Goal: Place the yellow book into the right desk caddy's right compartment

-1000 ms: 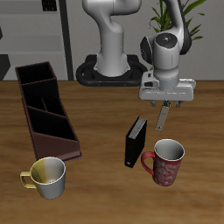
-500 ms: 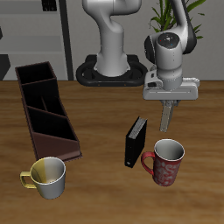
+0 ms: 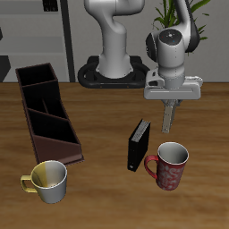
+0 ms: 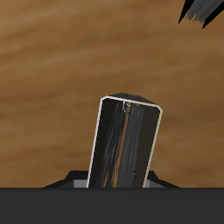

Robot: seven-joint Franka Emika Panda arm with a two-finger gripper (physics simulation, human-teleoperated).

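Note:
The yellow book hangs upright and edge-on from my gripper, which is shut on it just above the table. In the wrist view the book sticks out between the fingertips, pale-rimmed with a dark speckled face. The right desk caddy, a long maroon box, lies far off across the table from the gripper. Its right compartment, the short squarish cell, is at the caddy's back end.
A thicker black book stands on the table just below and beside the gripper, its dark corner showing in the wrist view. A red mug sits under the gripper near the front. A yellow mug stands by the caddy's near end.
The gripper has risen slightly, and the held book has swung from tilted to upright. Nothing on the table has moved.

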